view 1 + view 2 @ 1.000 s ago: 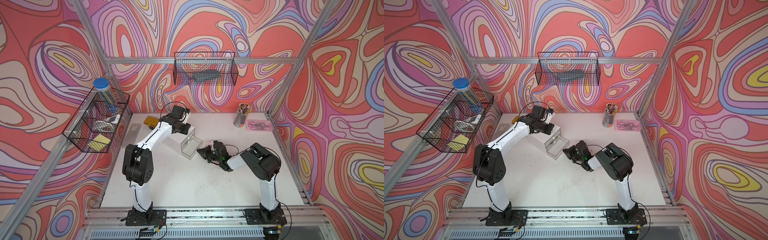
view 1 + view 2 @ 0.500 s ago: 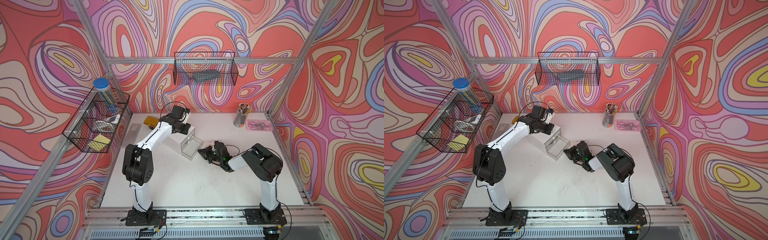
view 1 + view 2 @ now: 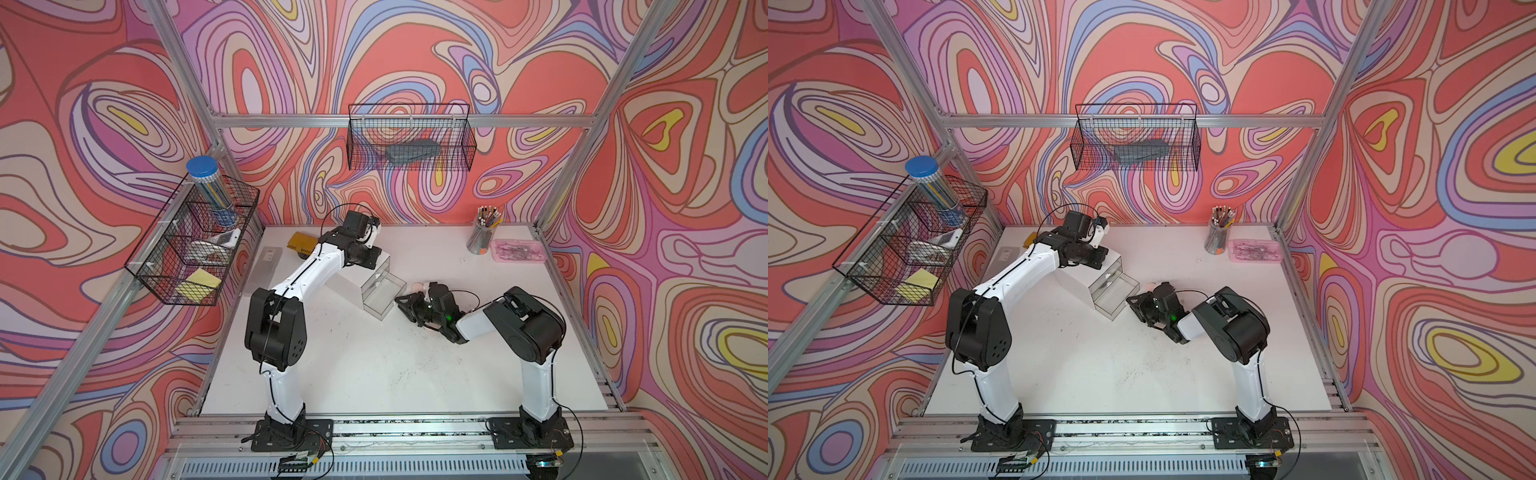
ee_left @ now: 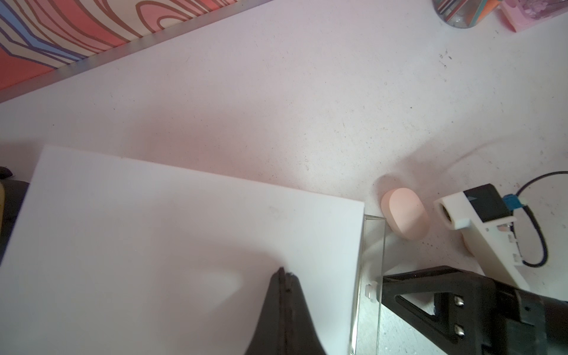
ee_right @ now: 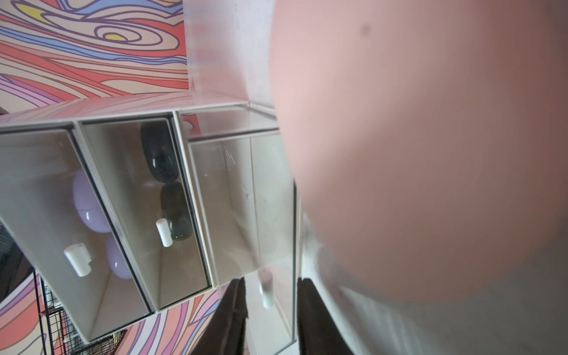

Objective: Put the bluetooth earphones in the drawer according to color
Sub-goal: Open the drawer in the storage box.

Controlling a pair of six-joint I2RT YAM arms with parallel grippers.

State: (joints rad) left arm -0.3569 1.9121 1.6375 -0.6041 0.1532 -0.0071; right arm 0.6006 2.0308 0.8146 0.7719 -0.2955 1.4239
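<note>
Nearest the robot's base, the right end effector (image 5: 270,279) sits low over the surface (image 3: 374,365) at the front of the bottom drawer (image 3: 384,293), which is pulled out and looks empty. Its jaws stand apart on either side of the knob (image 5: 266,290), with a gap on each side, so it grips nothing.

Just beyond, a pink case (image 4: 404,213) lies on the surface beside the drawer's far corner, near it but apart.

Behind the drawer is the cabinet (image 4: 184,246). Two black cases (image 5: 159,153) share its middle drawer and two lavender cases (image 5: 90,203) the top one; both drawers are pushed in. The left end effector (image 4: 284,275) is closed on nothing, its tip resting on the cabinet's top.

Far back stand a pencil cup (image 3: 482,237) and a pink tray (image 3: 519,251).

The pink case is probably light, hard and slippery, with no flat edge. It is best pinched across its narrow width at the middle, where rounded sides are least likely to squirt free.
</note>
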